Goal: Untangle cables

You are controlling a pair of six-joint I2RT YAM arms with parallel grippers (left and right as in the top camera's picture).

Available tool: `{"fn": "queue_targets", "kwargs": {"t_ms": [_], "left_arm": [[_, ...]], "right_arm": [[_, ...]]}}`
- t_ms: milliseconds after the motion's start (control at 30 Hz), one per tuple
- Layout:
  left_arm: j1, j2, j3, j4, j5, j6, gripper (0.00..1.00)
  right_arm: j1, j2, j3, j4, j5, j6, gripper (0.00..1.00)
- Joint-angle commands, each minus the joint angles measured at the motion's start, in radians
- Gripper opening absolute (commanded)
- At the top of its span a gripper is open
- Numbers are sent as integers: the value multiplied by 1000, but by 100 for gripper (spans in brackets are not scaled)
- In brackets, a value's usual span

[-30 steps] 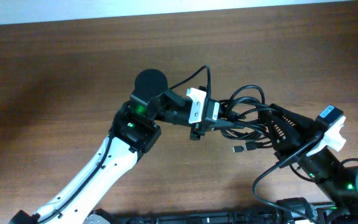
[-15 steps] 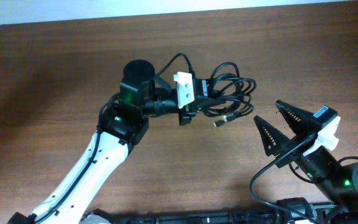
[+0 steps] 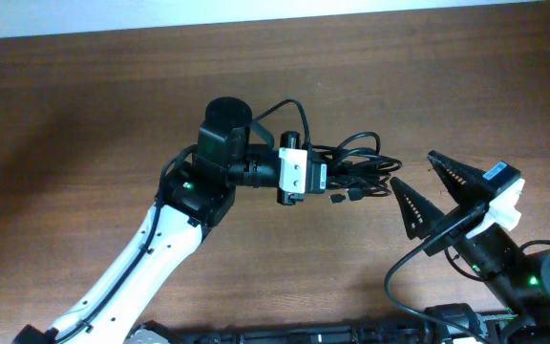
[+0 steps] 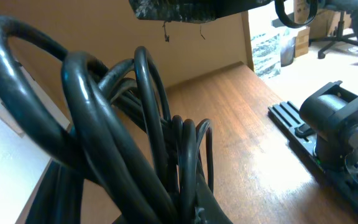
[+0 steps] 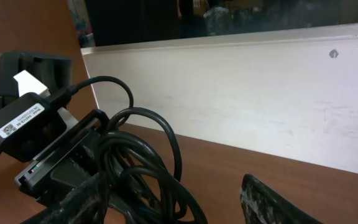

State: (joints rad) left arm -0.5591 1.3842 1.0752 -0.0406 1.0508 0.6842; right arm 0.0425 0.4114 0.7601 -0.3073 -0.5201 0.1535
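Brown wood-grain table (image 3: pixel 65 105) fills nearly the whole overhead shot, with a darker shadow toward 9 o'clock. A white wall (image 3: pixel 256 14) strip runs along 12. The left wrist view has an office chair (image 4: pixel 348 28) and a cardboard box (image 4: pixel 301 42) around 1 o'clock.

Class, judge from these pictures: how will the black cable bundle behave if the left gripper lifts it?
Probably floppy: the cables loop loosely out of the shut left gripper, so they should sag and swing. Likely light, being thin cords with small plug ends. Bunched as they are, loops may snag rather than slide free.
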Motion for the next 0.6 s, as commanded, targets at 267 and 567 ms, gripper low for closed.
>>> {"fn": "queue_targets", "kwargs": {"t_ms": [267, 567], "left_arm": [[-1, -2, 8, 16, 58, 28, 2], [-2, -2, 8, 59, 298, 28, 8]], "right_arm": [[3, -4, 9, -72, 8, -103, 76], [3, -4, 8, -97, -27, -158, 76]]}}
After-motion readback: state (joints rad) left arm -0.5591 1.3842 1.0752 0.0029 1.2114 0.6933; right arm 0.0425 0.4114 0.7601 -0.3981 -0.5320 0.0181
